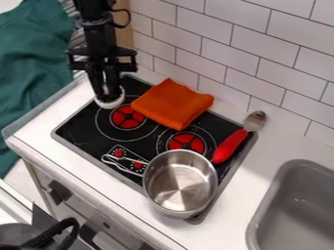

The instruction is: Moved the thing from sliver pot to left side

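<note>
From here, the jaws look part-closed on the white thing (113,103) straight below, by the stove (79,132)'s upper-left edge.

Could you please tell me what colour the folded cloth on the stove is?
The cloth is orange, clear in the camera view.

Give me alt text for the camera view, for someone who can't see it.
Black robot gripper, a small white object right beneath it, at the left of a black stovetop; a silver pot overlaps its front edge, orange cloth and red-handled spoon behind.
</note>
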`<state>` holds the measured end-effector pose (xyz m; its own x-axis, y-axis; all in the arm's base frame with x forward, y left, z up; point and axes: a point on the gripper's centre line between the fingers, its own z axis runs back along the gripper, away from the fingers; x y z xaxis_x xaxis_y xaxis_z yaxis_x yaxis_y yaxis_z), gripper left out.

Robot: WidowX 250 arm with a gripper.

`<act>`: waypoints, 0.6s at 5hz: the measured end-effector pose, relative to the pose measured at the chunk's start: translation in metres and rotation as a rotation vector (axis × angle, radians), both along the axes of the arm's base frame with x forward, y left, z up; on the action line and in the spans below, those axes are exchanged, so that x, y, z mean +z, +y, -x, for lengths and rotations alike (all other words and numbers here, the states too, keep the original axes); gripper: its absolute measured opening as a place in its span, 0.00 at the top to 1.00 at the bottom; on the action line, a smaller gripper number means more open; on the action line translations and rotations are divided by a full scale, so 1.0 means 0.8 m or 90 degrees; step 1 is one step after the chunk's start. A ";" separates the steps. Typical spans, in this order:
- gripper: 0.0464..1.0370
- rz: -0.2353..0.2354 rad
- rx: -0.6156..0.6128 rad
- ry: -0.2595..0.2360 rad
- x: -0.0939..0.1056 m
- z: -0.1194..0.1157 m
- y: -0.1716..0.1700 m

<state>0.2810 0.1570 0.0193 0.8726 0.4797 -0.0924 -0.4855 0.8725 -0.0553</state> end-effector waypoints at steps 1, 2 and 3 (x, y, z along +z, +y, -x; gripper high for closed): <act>0.87 0.004 -0.025 0.008 -0.017 -0.024 0.011; 0.87 0.007 -0.051 0.017 -0.039 -0.042 0.018; 0.87 -0.016 -0.068 0.023 -0.046 -0.057 0.023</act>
